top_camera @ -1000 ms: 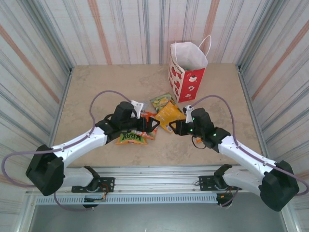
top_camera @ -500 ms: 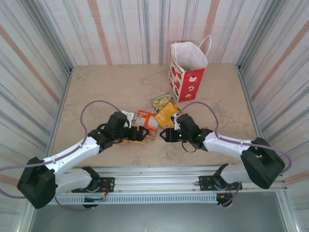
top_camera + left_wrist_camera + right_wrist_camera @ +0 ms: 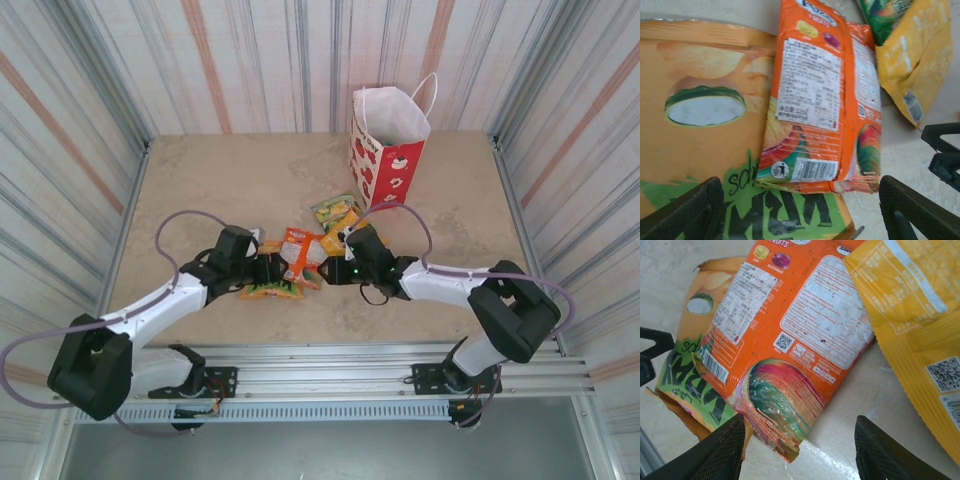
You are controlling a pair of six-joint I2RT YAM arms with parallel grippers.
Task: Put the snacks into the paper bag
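Lying between the spread left pincer (image 3: 800, 182) and spread right pincer (image 3: 799, 422) is the orange snack (image 3: 820, 100).

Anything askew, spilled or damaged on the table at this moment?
Nothing spilled. The glossy orange foil packet lies askew atop the orange-and-green chip packet, one corner crumpled. The red-and-white paper bag stands upright.

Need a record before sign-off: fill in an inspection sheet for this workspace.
Surface: beige table, no spills seen.
Job's things: snacks heaped front-middle; paper bag upright behind, top open.
Clutter: nothing seen.
Hands: left hand and right hand open, low, either side of the orange packet.
Cables: a purple cable loops off each arm.
Surroundings: striped walls on three sides.
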